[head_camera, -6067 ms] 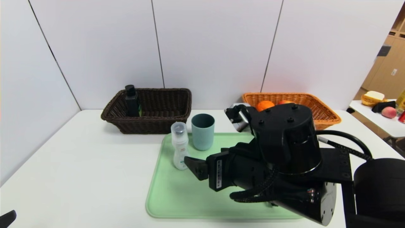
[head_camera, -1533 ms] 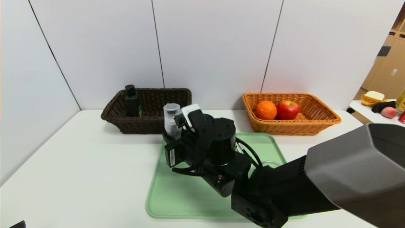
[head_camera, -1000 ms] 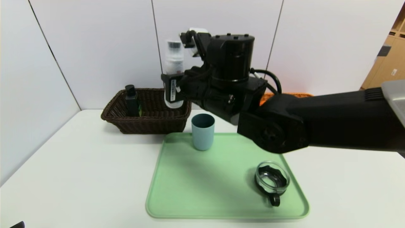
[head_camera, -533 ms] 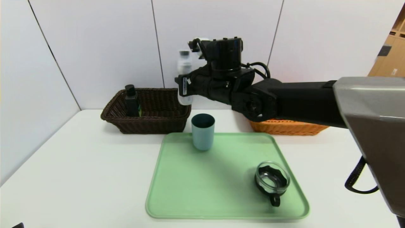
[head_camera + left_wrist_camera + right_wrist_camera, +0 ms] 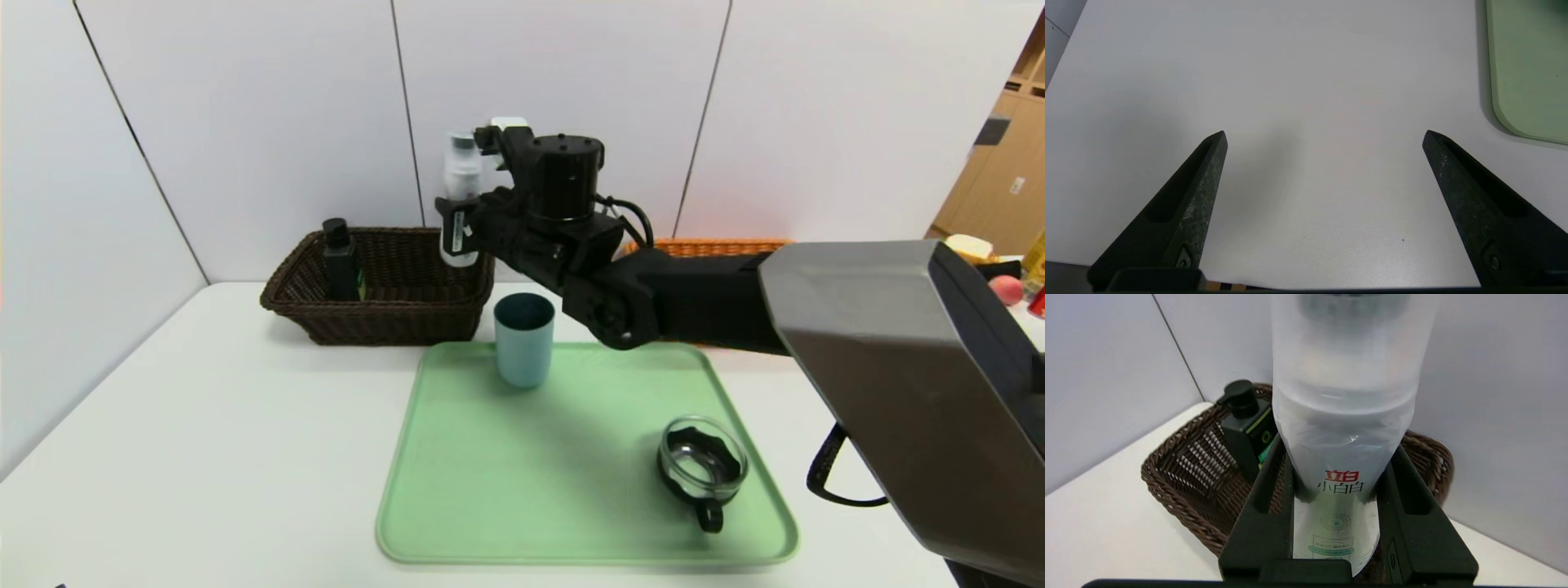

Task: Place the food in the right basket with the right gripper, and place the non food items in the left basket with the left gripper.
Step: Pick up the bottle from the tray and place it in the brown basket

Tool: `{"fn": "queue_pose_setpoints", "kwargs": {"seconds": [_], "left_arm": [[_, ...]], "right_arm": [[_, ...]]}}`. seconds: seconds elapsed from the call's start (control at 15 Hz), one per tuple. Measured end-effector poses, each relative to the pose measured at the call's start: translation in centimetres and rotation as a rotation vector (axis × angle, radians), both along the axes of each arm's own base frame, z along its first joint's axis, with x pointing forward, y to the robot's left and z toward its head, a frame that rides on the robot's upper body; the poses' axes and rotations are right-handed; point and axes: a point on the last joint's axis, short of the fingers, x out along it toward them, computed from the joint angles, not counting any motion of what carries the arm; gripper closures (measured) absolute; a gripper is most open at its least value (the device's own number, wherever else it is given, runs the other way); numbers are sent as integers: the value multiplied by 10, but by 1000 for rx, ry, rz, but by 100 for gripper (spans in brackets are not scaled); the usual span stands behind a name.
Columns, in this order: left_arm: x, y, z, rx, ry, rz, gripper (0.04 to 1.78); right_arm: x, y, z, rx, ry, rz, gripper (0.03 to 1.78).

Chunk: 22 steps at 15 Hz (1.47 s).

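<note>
Left gripper (image 5: 1323, 136): fingers spread wide, gripping nothing, low over bare table (image 5: 1298, 81); green tray (image 5: 1531, 69) edge off to one side.
Black bottle (image 5: 340, 260): upright in dark brown basket (image 5: 408, 318), below and left of the right gripper.
Right gripper (image 5: 454, 230): clenched on small clear bottle (image 5: 460, 175), held upright above the basket's right end.
Teal cup (image 5: 523, 339): on tray, below the right gripper.
Clear dish (image 5: 702, 467): on tray, well apart, lower right.

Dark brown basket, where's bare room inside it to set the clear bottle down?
In the dark brown basket the black bottle crowds the left end; the floor from there to the right wall is bare. The right end effector holds the clear bottle above the right rim.
</note>
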Motion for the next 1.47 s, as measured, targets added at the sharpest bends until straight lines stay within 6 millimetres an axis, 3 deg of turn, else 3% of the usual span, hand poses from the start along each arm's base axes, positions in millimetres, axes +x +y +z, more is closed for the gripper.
{"fn": "queue_pose_setpoints", "kwargs": {"seconds": [0.53,0.93,1.2,1.47], "left_arm": [[1,0,-1,20,14,-9,13],[3,-1,-3,21,28,-12,13],[4,-1,-3,21,29,-13,13],[6,-1,2,23,14,-12,13]], "right_arm": [[14,11,-32,42,-26,1,124],[20,10,-44,21,-4,-3,124],[23,8,-48,15,-1,-6,76],[22,5,-39,25,-12,-9,50]]}}
